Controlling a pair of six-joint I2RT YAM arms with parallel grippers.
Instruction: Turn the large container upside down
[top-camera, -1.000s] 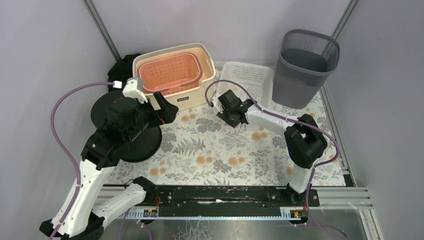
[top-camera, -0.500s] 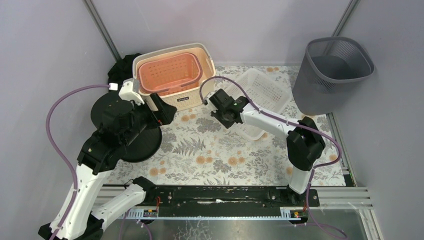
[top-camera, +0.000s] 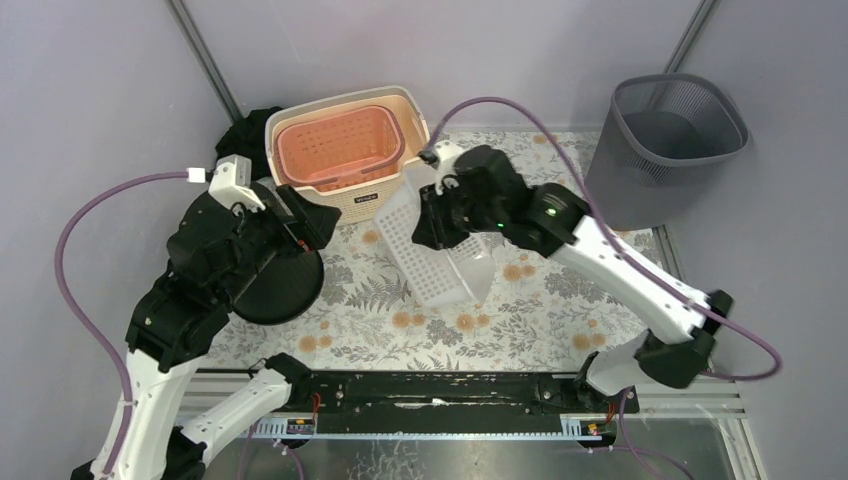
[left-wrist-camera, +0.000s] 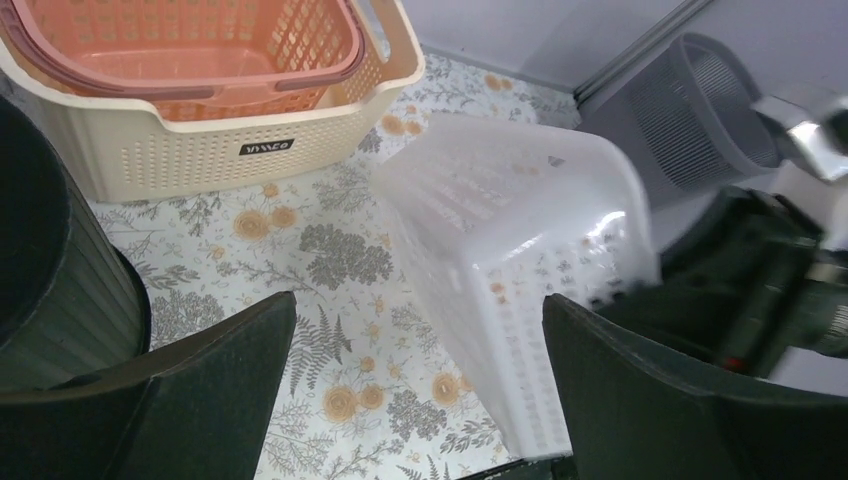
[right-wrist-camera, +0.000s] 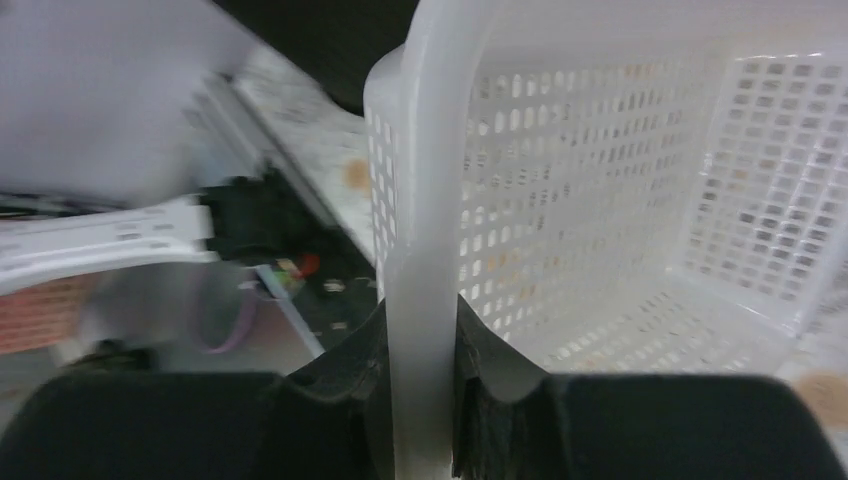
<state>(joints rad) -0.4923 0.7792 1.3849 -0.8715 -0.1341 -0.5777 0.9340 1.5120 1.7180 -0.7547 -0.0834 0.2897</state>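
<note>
Pinching its rim, right gripper (right-wrist-camera: 421, 372) holds white basket (right-wrist-camera: 600, 200).

Our right claw (right-wrist-camera: 420, 345) pinches the white basket (top-camera: 440, 265) rim, arm stretched leftward; our left claw (left-wrist-camera: 420, 390) hangs agape

White perforated container (top-camera: 430, 260) tipped on side, seemingly lifted, mid-table.

This is a lab test cell. Plain grey panels (top-camera: 90, 100) wall the floral-clothed table (top-camera: 360, 330); a metal rail (top-camera: 690, 395) runs along six o'clock.
</note>
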